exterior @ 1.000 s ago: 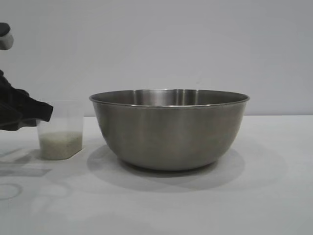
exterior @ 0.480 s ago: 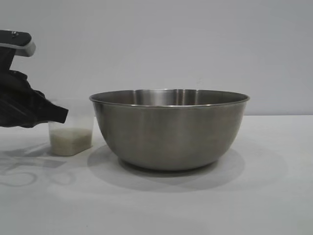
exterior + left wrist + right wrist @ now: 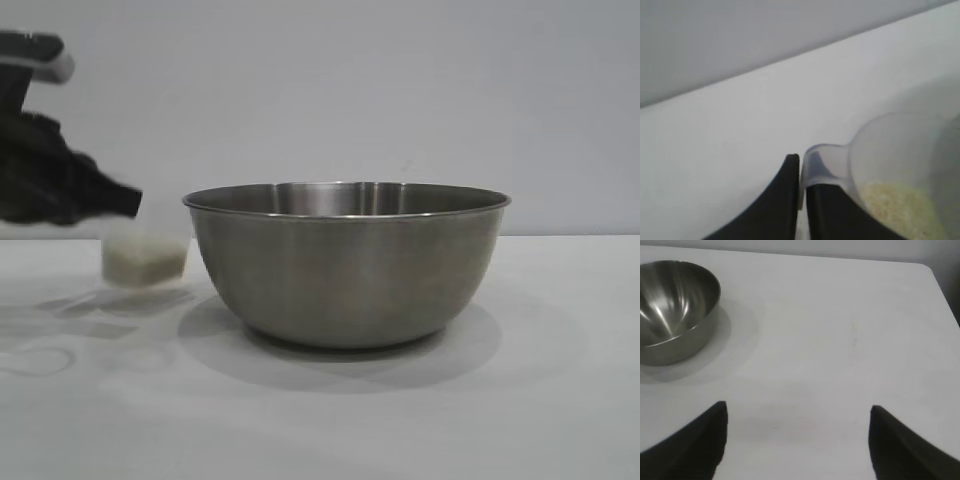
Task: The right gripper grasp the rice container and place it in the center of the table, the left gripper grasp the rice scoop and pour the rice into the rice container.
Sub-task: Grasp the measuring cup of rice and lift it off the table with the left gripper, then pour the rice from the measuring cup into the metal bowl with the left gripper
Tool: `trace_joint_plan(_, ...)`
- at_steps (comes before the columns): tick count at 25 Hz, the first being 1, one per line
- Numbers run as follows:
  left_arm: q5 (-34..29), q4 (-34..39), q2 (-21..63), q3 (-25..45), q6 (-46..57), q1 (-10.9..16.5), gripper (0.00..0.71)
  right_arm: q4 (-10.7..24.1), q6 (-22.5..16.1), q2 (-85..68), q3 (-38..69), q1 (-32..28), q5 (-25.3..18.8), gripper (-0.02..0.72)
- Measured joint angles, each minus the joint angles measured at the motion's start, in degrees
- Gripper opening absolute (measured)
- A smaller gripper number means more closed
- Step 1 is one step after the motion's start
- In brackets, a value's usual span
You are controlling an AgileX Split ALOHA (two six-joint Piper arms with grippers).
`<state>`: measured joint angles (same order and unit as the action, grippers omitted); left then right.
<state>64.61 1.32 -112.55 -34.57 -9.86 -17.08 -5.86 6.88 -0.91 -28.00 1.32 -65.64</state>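
Note:
The rice container, a large steel bowl, stands on the white table at the middle; it shows again in the right wrist view. Just left of it hangs the rice scoop, a small clear cup, lifted a little off the table with rice in its bottom. My left gripper is shut on the scoop's loop handle, one finger on each side of the handle wall. The rice lies pale inside the cup. My right gripper hangs open over bare table, away from the bowl.
The scoop's faint shadow lies on the table under it. The table's far corner and right edge show in the right wrist view. A plain grey wall stands behind.
My left gripper has shut on the scoop's handle, carried it to the right toward the bowl and raised it off the table. The bowl and the right gripper have stayed put.

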Motion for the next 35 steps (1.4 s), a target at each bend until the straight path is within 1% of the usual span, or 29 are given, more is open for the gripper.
trace_joint_plan(3, 0.1, 3.4, 3.7, -2.3, -4.3, 0.1, 0.000, 0.0, 0.0, 0.0, 0.0, 0.0, 0.0, 0.524)
trace_joint_plan(6, 0.1, 9.8, 5.8, -5.0, -9.1, 0.1, 0.000, 0.0, 0.0, 0.0, 0.0, 0.0, 0.0, 0.524)
trace_joint_plan(13, 0.2, 26.8, 6.2, -10.6, -14.5, 0.1, 0.000, 0.0, 0.0, 0.0, 0.0, 0.0, 0.0, 0.524)
trace_joint_plan(15, 0.2, 29.7, 6.2, -11.2, -17.4, -0.2, 0.000, 0.0, 0.0, 0.0, 0.0, 0.0, 0.0, 0.524)
trace_joint_plan(18, 0.2, 31.2, 6.2, -11.7, -26.1, -1.6, 0.000, 0.0, 0.0, 0.0, 0.0, 0.0, 0.0, 0.524)
trace_joint_plan(23, 0.2, 31.5, 6.2, -11.7, -41.1, -5.0, 0.000, 0.0, 0.0, 0.0, 0.0, 0.0, 0.0, 0.524)
trace_joint_plan(27, 0.2, 31.6, 6.2, -11.7, -53.8, -7.1, 0.000, 0.0, 0.0, 0.0, 0.0, 0.0, 0.0, 0.524)
trace_joint_plan(31, 0.2, 32.2, 6.2, -11.7, -63.4, -7.7, 0.000, 0.0, 0.0, 0.0, 0.0, 0.0, 0.0, 0.524)
trace_joint_plan(35, 0.2, 32.8, 6.2, -11.7, -71.2, -7.7, 0.000, 0.0, 0.0, 0.0, 0.0, 0.0, 0.0, 0.524)
